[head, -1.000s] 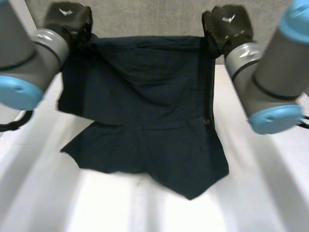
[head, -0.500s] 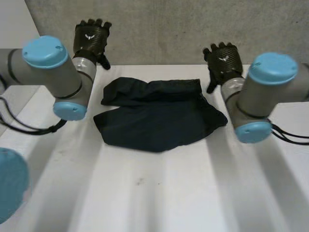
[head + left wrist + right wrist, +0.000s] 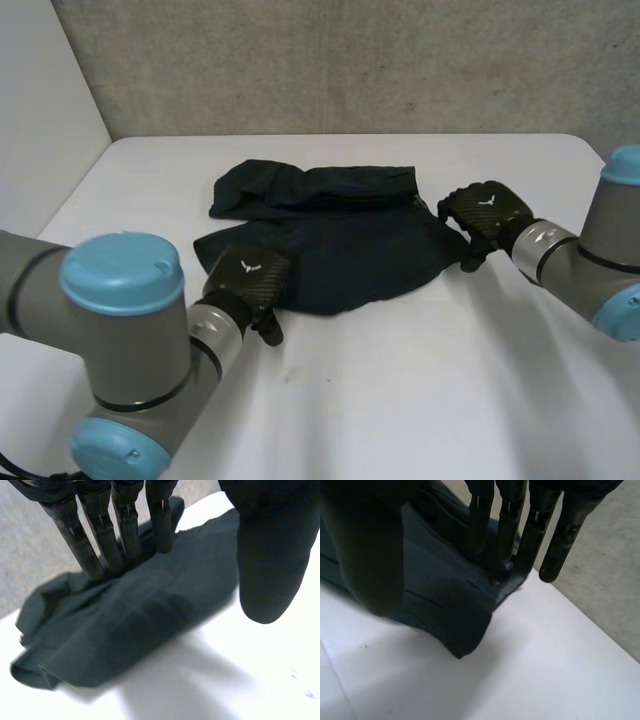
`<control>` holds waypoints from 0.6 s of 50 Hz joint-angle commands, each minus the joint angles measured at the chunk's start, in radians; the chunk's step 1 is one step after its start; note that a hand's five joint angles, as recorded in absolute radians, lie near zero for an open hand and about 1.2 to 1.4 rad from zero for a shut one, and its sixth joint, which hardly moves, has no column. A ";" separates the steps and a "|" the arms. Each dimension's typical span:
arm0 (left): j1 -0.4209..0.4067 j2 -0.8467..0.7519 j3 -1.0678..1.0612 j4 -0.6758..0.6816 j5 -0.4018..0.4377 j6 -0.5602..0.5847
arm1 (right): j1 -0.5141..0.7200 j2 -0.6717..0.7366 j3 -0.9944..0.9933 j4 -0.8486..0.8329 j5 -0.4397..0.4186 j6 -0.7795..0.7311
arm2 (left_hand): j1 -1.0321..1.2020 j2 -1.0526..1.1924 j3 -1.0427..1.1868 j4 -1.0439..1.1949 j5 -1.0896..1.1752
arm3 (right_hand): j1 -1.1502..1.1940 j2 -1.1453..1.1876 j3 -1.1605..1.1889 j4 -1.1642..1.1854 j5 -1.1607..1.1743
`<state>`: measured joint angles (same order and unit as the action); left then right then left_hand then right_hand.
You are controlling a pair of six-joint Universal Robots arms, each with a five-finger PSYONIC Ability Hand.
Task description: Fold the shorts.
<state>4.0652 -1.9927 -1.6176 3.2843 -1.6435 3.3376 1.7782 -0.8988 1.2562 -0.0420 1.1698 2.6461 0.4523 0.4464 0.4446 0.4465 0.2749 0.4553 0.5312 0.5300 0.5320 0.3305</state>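
Shorts (image 3: 340, 235) lie bunched; left hand (image 3: 247, 280) at near edge, right hand (image 3: 487, 212) at side; both hands' fingers straight.

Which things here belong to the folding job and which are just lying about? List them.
Belongs to the job:
- dark shorts, bunched on the table
- left hand, fingers straight, at the shorts' near left edge
- right hand, fingers straight, at their right edge

Not part of it:
- white table
- grey wall

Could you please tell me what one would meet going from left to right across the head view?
left arm → left hand → shorts → right hand → right arm
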 commanded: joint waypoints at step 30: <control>0.064 -0.425 0.429 0.058 -0.076 -0.058 | 0.015 0.101 -0.084 -0.056 -0.078 0.008 | 0.711 0.717 0.719 0.717 0.714 | 0.941 0.865 0.866 0.864 0.891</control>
<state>4.1078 -2.3780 -1.2509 3.3495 -1.7170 3.2776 1.7934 -0.7148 1.0918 -0.1002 1.0862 2.6524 0.6895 0.6715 0.6575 0.6611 0.4805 0.9322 1.1754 1.1797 1.1886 0.9652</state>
